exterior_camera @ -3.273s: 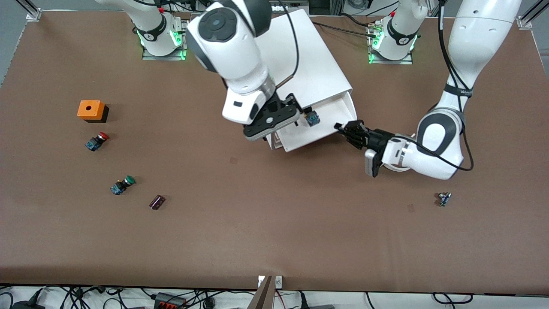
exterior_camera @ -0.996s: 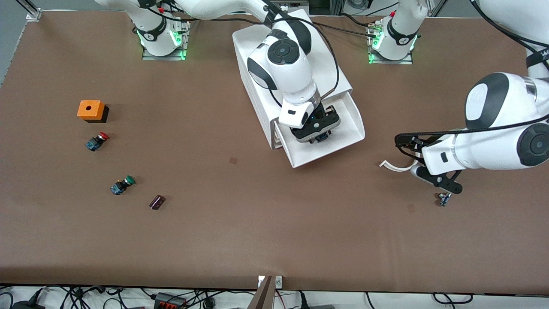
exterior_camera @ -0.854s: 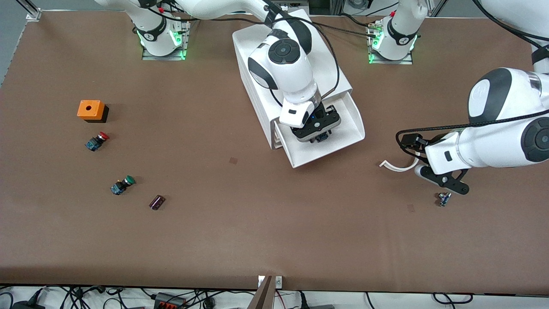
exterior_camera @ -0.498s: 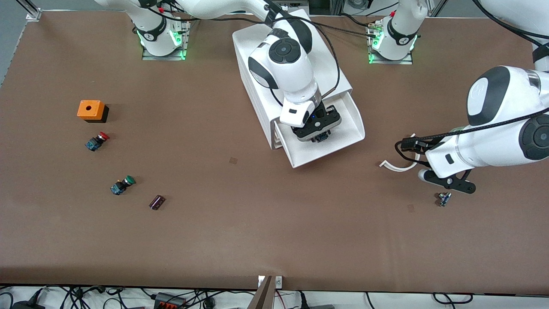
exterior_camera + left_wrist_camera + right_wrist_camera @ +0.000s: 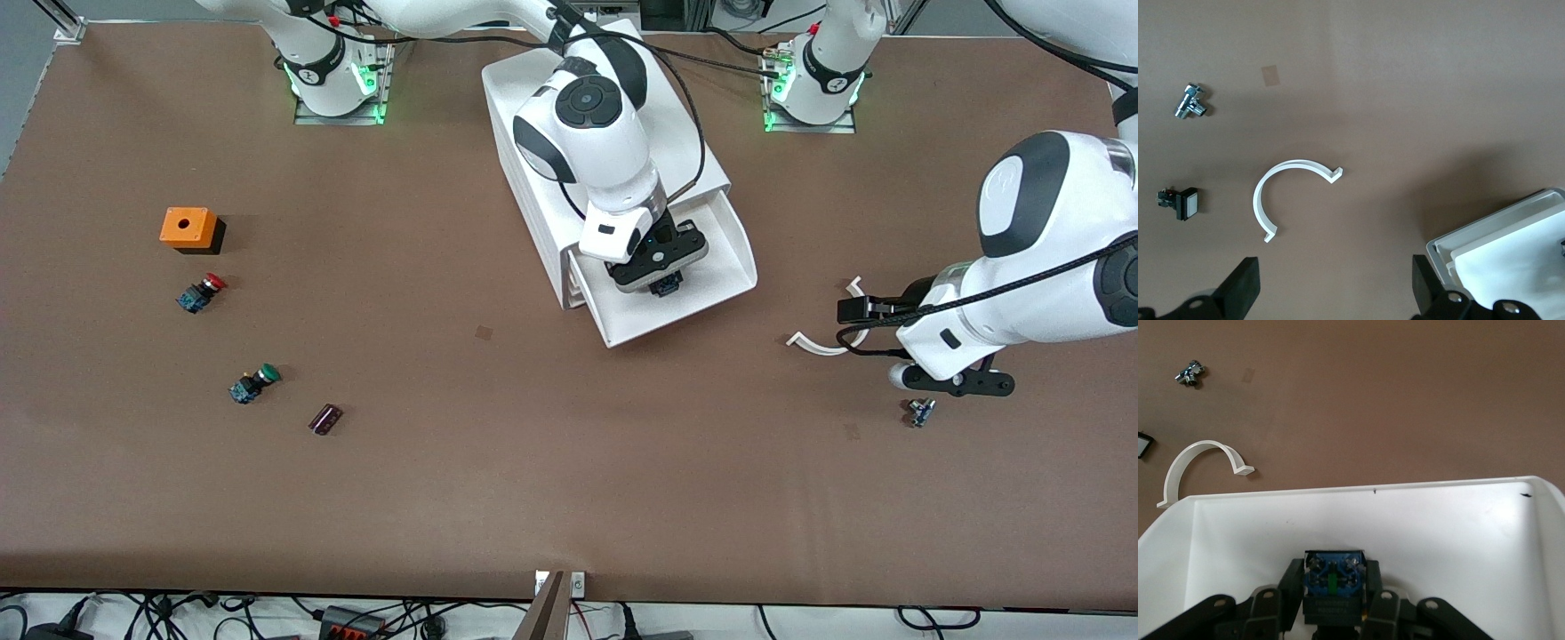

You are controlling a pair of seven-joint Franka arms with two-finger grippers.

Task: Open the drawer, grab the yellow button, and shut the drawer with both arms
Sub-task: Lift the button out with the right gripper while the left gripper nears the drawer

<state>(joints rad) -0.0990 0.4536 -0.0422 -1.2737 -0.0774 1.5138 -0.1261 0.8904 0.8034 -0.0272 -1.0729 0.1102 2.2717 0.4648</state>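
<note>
R gripper (image 5: 659, 277) in open drawer (image 5: 711, 302), fingers pinching button (image 5: 1333, 577). L gripper (image 5: 953, 384) waits w/ fingers spread over surface (image 5: 533, 462), 3 o'clock of drawer.

Right tool (image 5: 659, 268) lowered, fingers clamped; left tool (image 5: 1331, 293) spread wide, waiting.

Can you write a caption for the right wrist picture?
Right gripper shut on the button inside the open drawer.

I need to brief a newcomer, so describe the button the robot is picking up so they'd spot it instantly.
Find the white cabinet mid-table; its drawer is pulled open toward the front camera. Inside, the right gripper is shut on the button, showing a blue and black body. The red-capped and green-capped ones lie loose on the table.
</note>
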